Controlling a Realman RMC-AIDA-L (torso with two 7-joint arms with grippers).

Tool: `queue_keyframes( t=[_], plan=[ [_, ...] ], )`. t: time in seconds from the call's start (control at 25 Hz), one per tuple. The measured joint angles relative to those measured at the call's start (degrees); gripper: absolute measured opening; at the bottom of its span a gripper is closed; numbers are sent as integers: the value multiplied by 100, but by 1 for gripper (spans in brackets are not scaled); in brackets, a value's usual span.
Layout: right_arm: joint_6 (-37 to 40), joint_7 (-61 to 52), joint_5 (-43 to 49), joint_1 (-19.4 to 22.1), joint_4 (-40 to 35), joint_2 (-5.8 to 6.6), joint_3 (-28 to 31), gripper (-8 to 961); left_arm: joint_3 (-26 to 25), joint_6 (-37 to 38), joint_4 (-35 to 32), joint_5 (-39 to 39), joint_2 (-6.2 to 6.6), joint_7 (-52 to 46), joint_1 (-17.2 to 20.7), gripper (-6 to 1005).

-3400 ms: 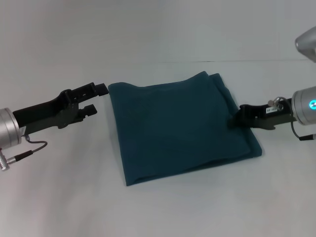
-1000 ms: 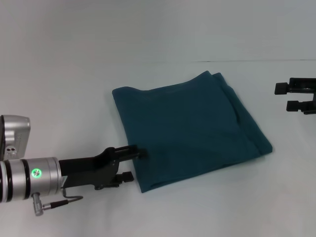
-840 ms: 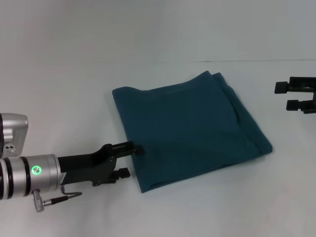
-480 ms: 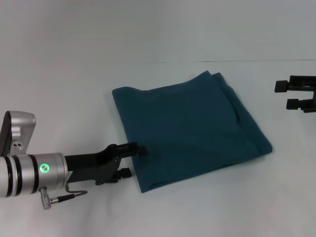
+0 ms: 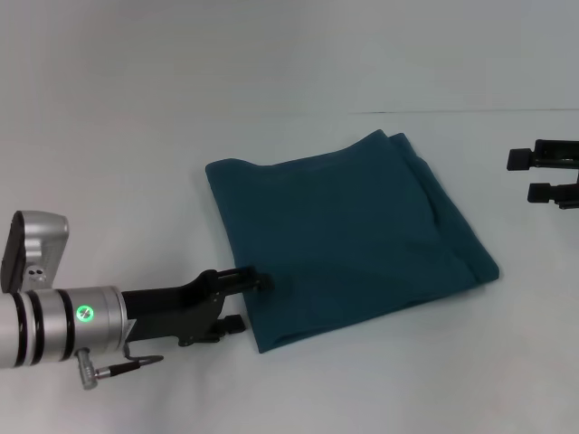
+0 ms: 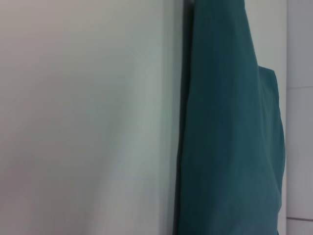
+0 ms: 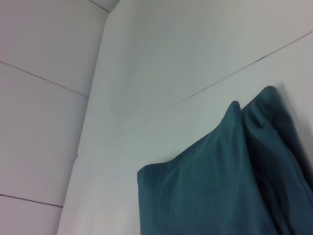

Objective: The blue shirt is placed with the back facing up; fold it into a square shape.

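The blue shirt (image 5: 348, 240) lies flat on the table, folded into a rough square with layered edges along its right side. My left gripper (image 5: 247, 302) is open at the shirt's near-left edge. Its upper fingertip (image 5: 261, 281) touches the cloth, while the lower one stays on the table just beside the edge. My right gripper (image 5: 528, 176) is open and off to the right, well clear of the shirt. In the left wrist view the shirt (image 6: 230, 147) shows edge-on; the right wrist view shows its far corners (image 7: 225, 181).
The white table (image 5: 136, 181) runs on all sides of the shirt. A seam (image 5: 470, 111) in the table top runs just beyond the shirt's back corner.
The left gripper moved from the shirt's far-left corner to its near-left edge. The right gripper left the shirt's right edge and drew back. The shirt shifted slightly right. Over the last second, only small left-arm shifts.
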State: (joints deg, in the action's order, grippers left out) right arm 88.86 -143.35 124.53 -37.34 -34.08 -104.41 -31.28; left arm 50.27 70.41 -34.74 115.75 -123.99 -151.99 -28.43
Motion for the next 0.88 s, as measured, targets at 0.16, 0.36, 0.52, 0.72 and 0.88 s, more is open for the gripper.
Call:
queue_keyframes(
  t=[0.16,0.36,0.52,0.72,0.88],
  plan=[
    [9,6,0,8,0,0,7,886,1,8,102,-23,-11,6,-48,905],
    [14,17,0,14,17,0,8,886,1,10,212,-52,-21,31,-154,905],
    [18,24,0,10,29,0,9,886,1,-1,267,-57,-21,35,-239,905],
    [29,35,1,17,41,0,17,886,-2,-7,349,-62,-6,6,-337,895],
    [48,42,1,21,42,0,47,886,-19,3,357,-60,1,34,-333,854]
  ],
)
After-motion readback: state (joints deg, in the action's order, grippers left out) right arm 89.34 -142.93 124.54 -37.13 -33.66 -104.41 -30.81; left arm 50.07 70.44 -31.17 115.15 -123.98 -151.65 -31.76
